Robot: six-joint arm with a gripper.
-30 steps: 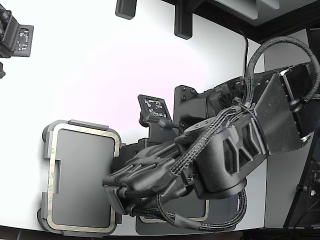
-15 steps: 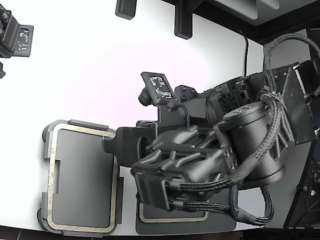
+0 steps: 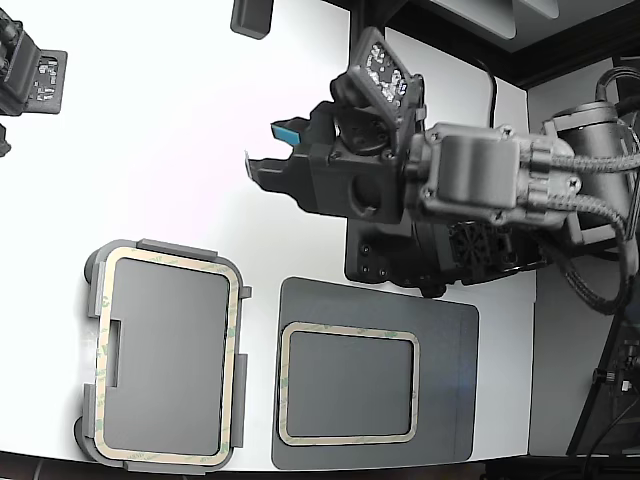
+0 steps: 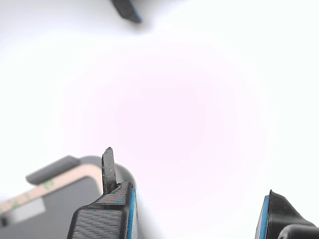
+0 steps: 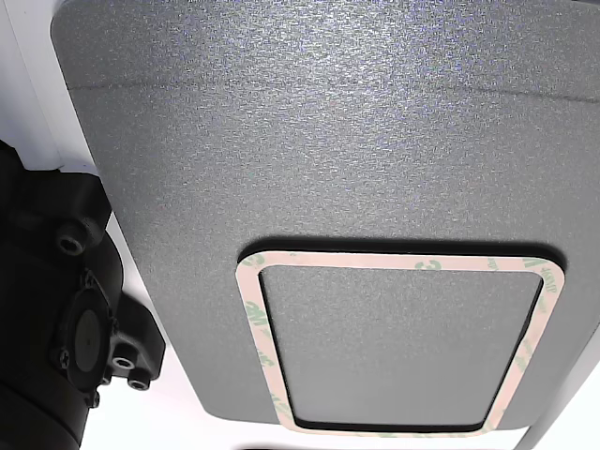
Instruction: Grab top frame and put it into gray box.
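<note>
The gray box (image 3: 92, 300) sits at the lower left of the exterior view. The top frame (image 3: 236, 340), tan-cream with greenish blotches, lies flat inside the box along its rim. A corner of the frame (image 4: 75, 172) and a box tab (image 4: 52, 169) show in the wrist view. My gripper (image 3: 268, 148) hangs open and empty over bare white table, well away from the box toward the exterior view's top. Its blue-lined fingers (image 4: 108, 167) stand wide apart with nothing between them.
A look-alike tan frame (image 3: 348, 330) lies on the darker gray mat (image 3: 450, 330), right of the box; both show in the other view, frame (image 5: 403, 262) and mat (image 5: 328, 141). Black fixtures (image 3: 365, 45) stand at the table's far edge. A black device (image 3: 30, 75) is at the far left.
The arm, which was stretched low over the box's right side and the mat, has lifted and swung back toward the exterior view's top. The frame stays in the box.
</note>
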